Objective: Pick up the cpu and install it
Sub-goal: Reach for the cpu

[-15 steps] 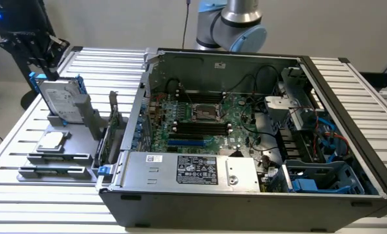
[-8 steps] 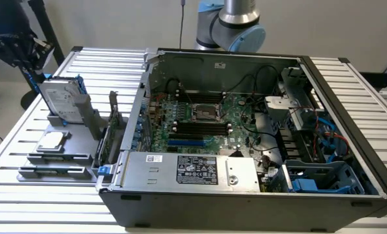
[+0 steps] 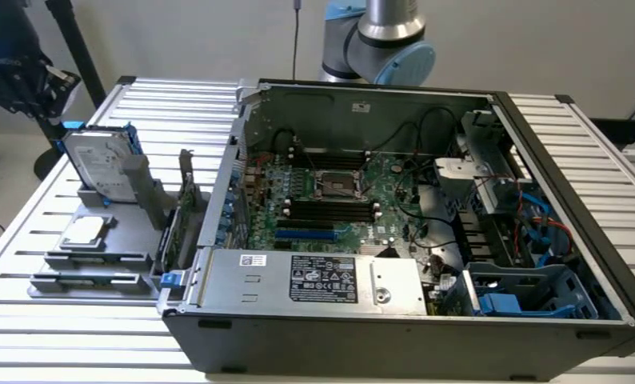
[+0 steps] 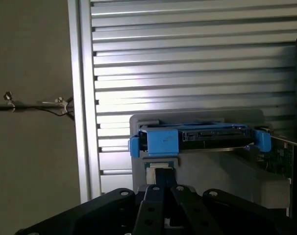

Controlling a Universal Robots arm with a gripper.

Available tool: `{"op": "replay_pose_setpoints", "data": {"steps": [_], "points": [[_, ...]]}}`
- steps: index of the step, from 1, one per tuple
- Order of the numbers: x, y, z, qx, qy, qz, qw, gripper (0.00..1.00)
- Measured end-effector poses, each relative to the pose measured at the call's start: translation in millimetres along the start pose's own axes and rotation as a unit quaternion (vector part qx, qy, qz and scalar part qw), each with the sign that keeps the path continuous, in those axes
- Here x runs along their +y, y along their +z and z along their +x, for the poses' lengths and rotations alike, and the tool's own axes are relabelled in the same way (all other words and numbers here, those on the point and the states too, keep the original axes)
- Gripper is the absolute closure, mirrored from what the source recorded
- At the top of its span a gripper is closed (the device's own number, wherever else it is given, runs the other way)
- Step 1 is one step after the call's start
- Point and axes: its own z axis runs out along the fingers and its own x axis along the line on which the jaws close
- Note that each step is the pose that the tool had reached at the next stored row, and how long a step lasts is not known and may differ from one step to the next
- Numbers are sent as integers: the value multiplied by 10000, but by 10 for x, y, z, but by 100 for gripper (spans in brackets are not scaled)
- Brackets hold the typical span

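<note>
ok so the small flat square cpu (image 3: 86, 232) w/ the dull silver-grey metal top is lying flat on one of the grey rectangular holder blocks (image 3: 91, 270), over at the exterior view's left, just beside the open case. not installed yet. Right behind it the big silver hard drive (image 3: 97, 162) in its blue plastic frame stands upright in the same holder rig, and a green expansion card (image 3: 186, 210) stands on edge btw the holders and the case.

The black metal pc case (image 3: 403, 340) lies on its side on the slatted aluminium worktop (image 3: 104, 336), side panel off, green motherboard (image 3: 345, 210) facing up. The square metal cpu socket (image 3: 333, 186) sits roughly mid-board, above the black ram slots. A silver power supply (image 3: 312, 278) w/ a label runs along the near wall.

The grey-and-blue robot arm (image 3: 387, 36) comes down behind the far wall of the case.

From the wrist view the black hand (image 4: 164, 178) has its fingers (image 4: 149, 210) pressed together, tips meeting, pointing at the holder rig w/ the hard drive seen edge-on just past them. Slatted worktop beyond that.
</note>
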Motion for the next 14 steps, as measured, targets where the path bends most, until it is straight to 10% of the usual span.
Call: {"op": "replay_pose_setpoints", "data": {"steps": [14], "points": [[-135,-14,1,3,-212,55,9998,89]]}}
